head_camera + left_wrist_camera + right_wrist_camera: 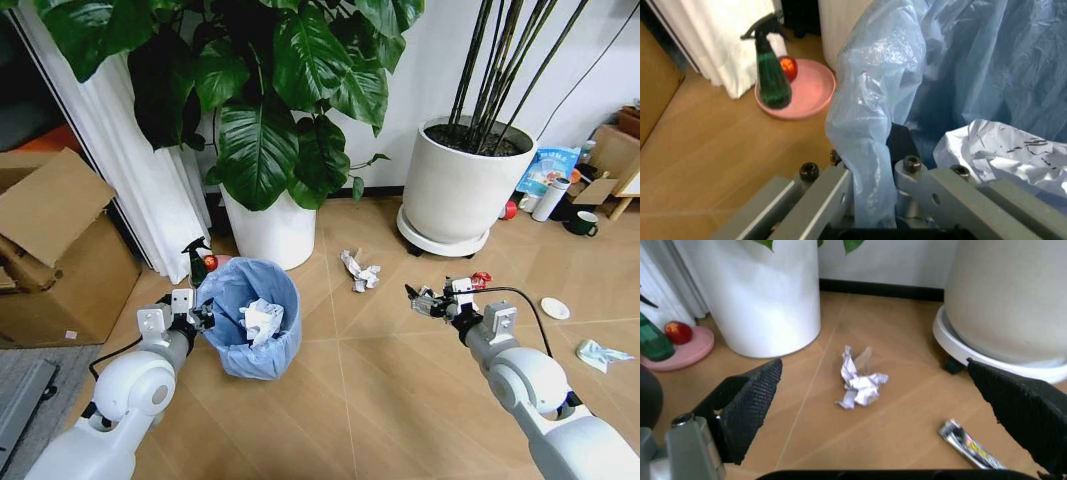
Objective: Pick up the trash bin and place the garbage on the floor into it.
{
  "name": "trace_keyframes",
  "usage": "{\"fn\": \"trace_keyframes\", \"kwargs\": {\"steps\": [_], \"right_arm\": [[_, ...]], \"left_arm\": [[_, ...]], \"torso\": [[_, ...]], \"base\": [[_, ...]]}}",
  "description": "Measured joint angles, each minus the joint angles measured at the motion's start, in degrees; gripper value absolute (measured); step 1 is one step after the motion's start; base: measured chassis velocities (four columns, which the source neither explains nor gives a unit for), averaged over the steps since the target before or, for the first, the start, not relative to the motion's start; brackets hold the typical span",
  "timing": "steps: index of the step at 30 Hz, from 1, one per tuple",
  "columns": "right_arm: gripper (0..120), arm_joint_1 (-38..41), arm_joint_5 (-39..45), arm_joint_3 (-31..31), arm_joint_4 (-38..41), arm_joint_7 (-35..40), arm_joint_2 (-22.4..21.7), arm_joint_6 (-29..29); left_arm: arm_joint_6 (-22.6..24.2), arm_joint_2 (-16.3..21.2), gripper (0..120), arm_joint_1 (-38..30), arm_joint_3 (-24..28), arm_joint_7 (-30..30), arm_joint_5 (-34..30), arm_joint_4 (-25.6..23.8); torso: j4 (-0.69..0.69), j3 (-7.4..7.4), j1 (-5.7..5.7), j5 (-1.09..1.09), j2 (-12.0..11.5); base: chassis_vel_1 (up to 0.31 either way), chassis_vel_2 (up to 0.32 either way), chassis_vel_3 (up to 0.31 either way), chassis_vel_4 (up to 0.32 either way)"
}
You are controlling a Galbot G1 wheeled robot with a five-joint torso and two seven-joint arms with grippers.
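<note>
Blue translucent plastic lines the small round trash bin (250,318), which is seen against the tan herringbone wood-look floor (380,400) in front of the smaller white plant pot (270,232). The left gripper (197,317) is at the bin's near-left rim; in the left wrist view its jaws are clamped on a fold of the liner and the rim (863,165). Whether the bin is lifted clear of the floor cannot be told.

Status of the task:
- Done: one piece of crumpled white paper (261,320) already lies inside the bin.
- Remaining: a second crumpled white paper wad (359,271) lies on the floor between the two planters; a dark snack wrapper (968,445) lies close by it; a white round disc (555,308) and a pale teal tissue (602,354) lie well apart to the right.

The right gripper (422,299) hovers with its jaws spread apart and holding nothing, aimed toward the loose paper wad.

By this judgement the collection stage is at an early point.
</note>
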Motion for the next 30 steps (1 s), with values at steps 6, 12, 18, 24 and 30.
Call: {"fn": "trace_keyframes", "kwargs": {"steps": [6,12,18,24,30], "right_arm": [[100,0.18,0.01,-0.82,-0.01,0.02,0.09,-0.02],[100,0.19,-0.03,-0.92,-0.09,0.05,0.04,-0.07],[100,-0.18,-0.07,-0.91,-0.29,0.12,0.28,-0.59],[100,-1.37,-0.18,-0.49,0.49,0.1,0.41,-0.97],[100,-2.68,-0.64,0.0,1.41,0.08,0.61,-0.88]], "left_arm": [[-0.08,0.04,0,-0.04,-0.08,0.07,-0.04,0.05],[-0.1,-0.13,0,-0.26,0.02,0.07,-0.05,0.21],[-0.13,-0.4,0,0.08,0.12,0.05,0.01,0.11],[-0.19,-0.37,0,0.68,-0.09,-0.02,0.07,-0.53],[-0.23,-0.34,0,0.95,-0.08,-0.14,0.09,-1.16]], "torso": [[0.0,0.02,0.02,0.02,-0.01],[0.0,0.02,0.03,0.01,-0.01],[0.0,0.01,0.03,0.04,-0.01],[0.0,-0.01,0.0,0.01,-0.01],[0.0,0.0,0.0,0.01,-0.01]], "base": [[-0.215,0.207,0.218,-0.214],[-0.177,0.179,0.181,-0.192],[-0.064,0.076,0.045,-0.045],[0.027,-0.041,-0.003,0.04],[-0.054,-0.063,0.064,0.075]]}}
